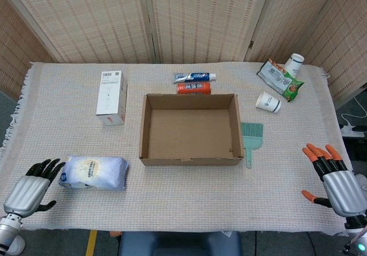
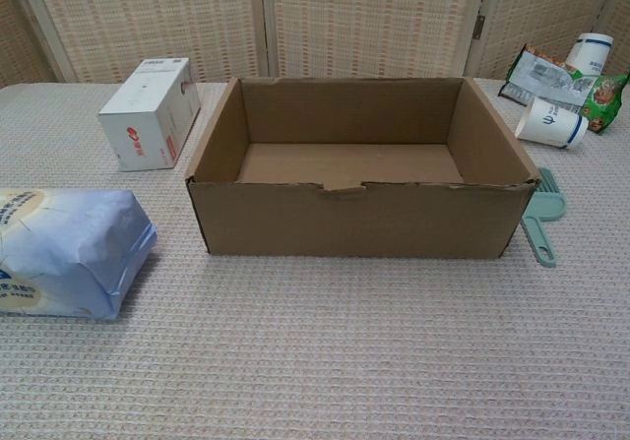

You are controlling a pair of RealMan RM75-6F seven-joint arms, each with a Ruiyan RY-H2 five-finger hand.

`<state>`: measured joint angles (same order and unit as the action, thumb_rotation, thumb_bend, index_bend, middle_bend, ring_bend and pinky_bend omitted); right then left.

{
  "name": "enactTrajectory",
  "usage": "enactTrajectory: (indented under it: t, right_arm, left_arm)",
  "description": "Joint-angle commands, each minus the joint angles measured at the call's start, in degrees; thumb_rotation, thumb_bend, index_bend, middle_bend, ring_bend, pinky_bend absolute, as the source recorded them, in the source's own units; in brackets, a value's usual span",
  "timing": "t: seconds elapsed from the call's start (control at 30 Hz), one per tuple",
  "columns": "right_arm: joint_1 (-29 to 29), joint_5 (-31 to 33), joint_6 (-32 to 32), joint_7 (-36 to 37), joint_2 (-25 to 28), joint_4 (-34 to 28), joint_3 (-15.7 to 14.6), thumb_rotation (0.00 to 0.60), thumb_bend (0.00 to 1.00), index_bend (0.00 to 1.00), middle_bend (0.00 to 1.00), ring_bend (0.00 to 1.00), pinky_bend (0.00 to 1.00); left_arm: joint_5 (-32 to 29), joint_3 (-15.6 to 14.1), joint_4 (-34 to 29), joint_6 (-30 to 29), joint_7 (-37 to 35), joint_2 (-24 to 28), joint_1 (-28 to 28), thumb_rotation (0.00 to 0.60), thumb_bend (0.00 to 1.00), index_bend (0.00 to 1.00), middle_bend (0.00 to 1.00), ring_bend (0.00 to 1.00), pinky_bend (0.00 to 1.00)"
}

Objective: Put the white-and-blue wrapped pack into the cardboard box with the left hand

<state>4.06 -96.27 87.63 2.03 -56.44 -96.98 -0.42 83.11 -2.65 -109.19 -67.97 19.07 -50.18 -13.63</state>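
The white-and-blue wrapped pack [image 1: 93,172] lies flat on the cloth near the front left; the chest view shows the pack [image 2: 69,253] at its left edge. The cardboard box [image 1: 189,161] stands open and empty mid-table, its front wall [image 2: 354,219] to the right of the pack. My left hand [image 1: 31,188] hovers just left of the pack, fingers spread and fingertips close to its end, holding nothing. My right hand [image 1: 335,178] hovers at the front right, fingers apart and empty. Neither hand shows in the chest view.
A white carton [image 1: 111,97] stands behind the pack. Two toothpaste tubes [image 1: 194,83] lie behind the box. A green brush [image 1: 250,138] lies at the box's right side. Paper cups [image 1: 268,102] and a snack bag [image 1: 280,80] sit at the back right.
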Motion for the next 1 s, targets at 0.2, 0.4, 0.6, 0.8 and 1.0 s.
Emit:
enactTrajectory:
  t: [0.2, 0.4, 0.6, 0.8, 1.0]
  right_arm:
    - [-0.21, -0.44, 0.57, 0.83, 0.48, -0.09, -0.11, 0.600, 0.00, 0.05, 0.03, 0.00, 0.00]
    - [-0.23, -0.08, 0.77, 1.61, 0.93, -0.12, 0.13, 0.600, 0.00, 0.05, 0.03, 0.00, 0.00]
    - [-0.30, 0.05, 1.01, 1.85, 1.15, -0.17, 0.30, 0.600, 0.00, 0.05, 0.03, 0.00, 0.00]
    - [-0.26, 0.41, 0.91, 2.00, 1.23, -0.12, 0.49, 0.600, 0.00, 0.05, 0.03, 0.00, 0.00]
    - [-0.27, 0.45, 0.95, 2.08, 1.10, 0.08, 0.55, 0.600, 0.00, 0.05, 0.03, 0.00, 0.00]
  left_arm:
    - [-3.02, 1.84, -5.87, 0.38, 5.61, -2.22, -1.79, 0.600, 0.18, 0.00, 0.00, 0.00, 0.11]
    - [-7.11, 3.09, -5.83, 3.56, 9.83, -6.50, -4.72, 0.600, 0.18, 0.00, 0.00, 0.00, 0.11]
    - [-11.81, 4.64, -4.80, 5.58, 13.69, -10.09, -7.75, 0.600, 0.18, 0.00, 0.00, 0.00, 0.11]
    - [-18.13, 5.28, -4.11, 7.55, 16.74, -12.03, -10.39, 0.600, 0.18, 0.00, 0.00, 0.00, 0.11]
    - [-21.62, 5.57, -2.29, 8.48, 17.37, -13.68, -12.43, 0.600, 0.18, 0.00, 0.00, 0.00, 0.11]
